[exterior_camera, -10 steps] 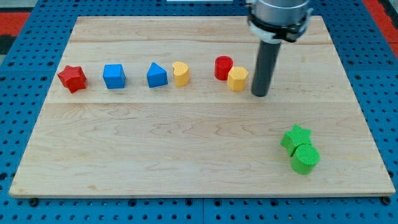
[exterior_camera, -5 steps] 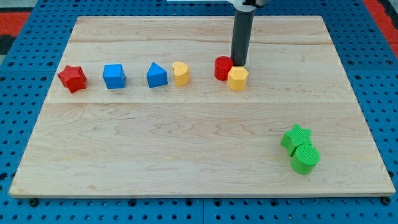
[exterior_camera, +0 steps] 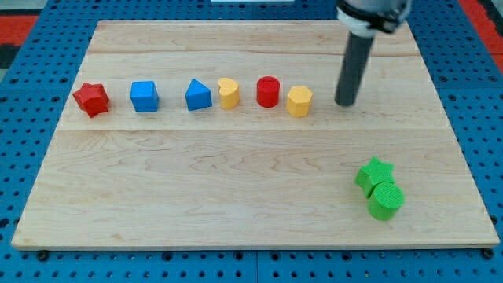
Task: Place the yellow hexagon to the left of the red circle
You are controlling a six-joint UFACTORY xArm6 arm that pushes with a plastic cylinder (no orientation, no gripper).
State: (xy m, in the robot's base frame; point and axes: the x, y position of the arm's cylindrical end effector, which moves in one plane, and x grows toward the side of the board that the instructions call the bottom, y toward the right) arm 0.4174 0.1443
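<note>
The yellow hexagon (exterior_camera: 299,101) lies just right of the red circle (exterior_camera: 268,91), with a small gap between them. My tip (exterior_camera: 344,103) rests on the board to the right of the yellow hexagon, about a block's width away, touching no block.
A row to the left holds a red star (exterior_camera: 91,99), a blue cube (exterior_camera: 144,96), a blue triangular block (exterior_camera: 198,95) and a yellow rounded block (exterior_camera: 228,93). A green star (exterior_camera: 374,174) and a green cylinder (exterior_camera: 385,200) sit at lower right. The wooden board (exterior_camera: 236,189) lies on blue pegboard.
The red circle has shifted left, away from the yellow hexagon. My tip went from right of the hexagon to behind the two blocks, then back out to the right.
</note>
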